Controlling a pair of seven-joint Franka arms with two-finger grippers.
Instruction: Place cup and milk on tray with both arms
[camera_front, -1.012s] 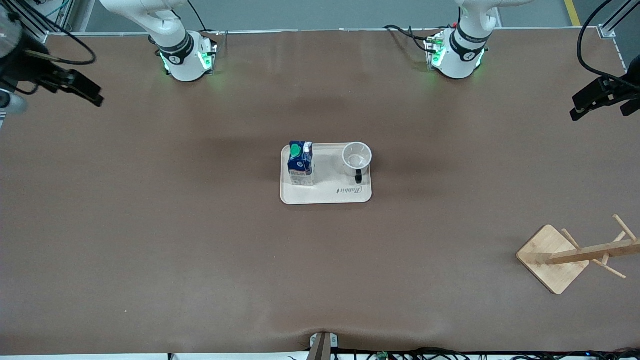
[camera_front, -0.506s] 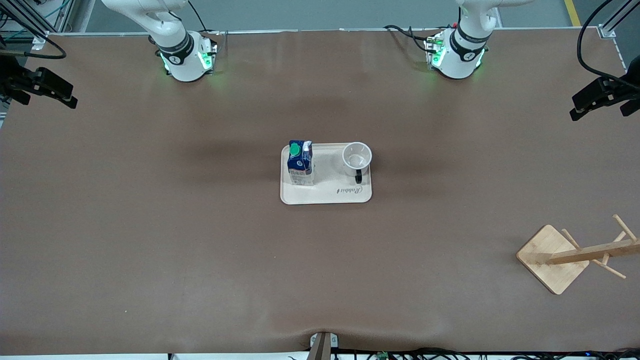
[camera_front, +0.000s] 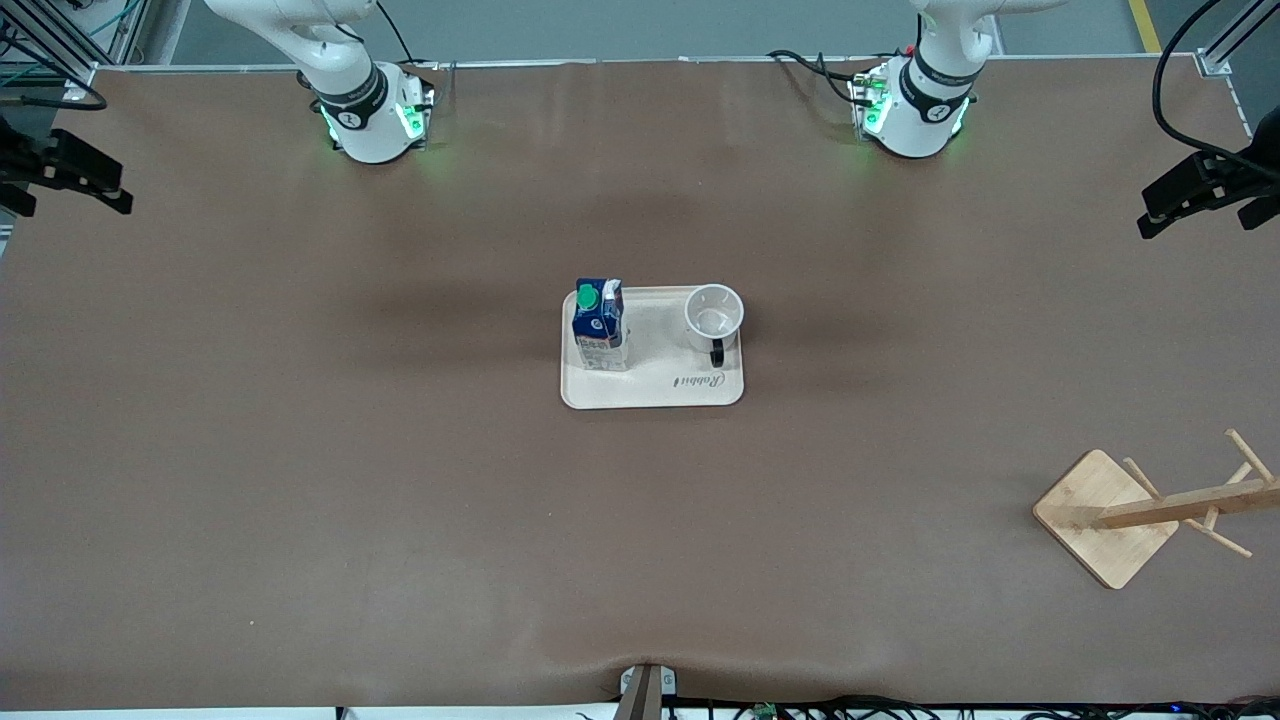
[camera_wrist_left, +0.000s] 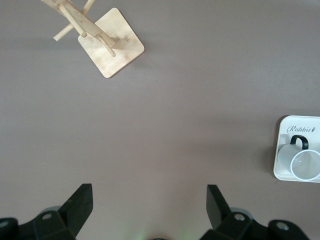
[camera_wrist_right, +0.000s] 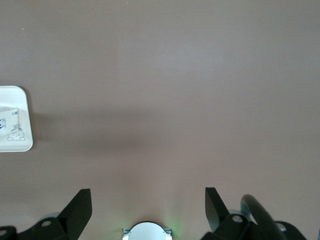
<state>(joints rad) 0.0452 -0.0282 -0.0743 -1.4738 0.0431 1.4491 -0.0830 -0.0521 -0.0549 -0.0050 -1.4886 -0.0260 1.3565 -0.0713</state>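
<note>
Brown table (camera_front: 300, 450), tray (camera_front: 650, 390) holding milk (camera_front: 598, 328), cup (camera_front: 714, 318)

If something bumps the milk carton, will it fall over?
Probably fairly easily: the milk carton stands tall and narrow on the tray. Its flat base should stop it rolling. If it tipped toward the cup, it might knock it.

Front camera high, facing robots; wrist cameras look straight down; all share tray (camera_front: 650, 390) (camera_wrist_left: 281, 150) (camera_wrist_right: 22, 142).

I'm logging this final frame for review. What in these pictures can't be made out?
- Cup: smiley face unseen in the front view from above.
- Milk: label print too small.
- Wooden rack: cut by the front view's edge.
- Tray: cut by the right wrist view's edge.
</note>
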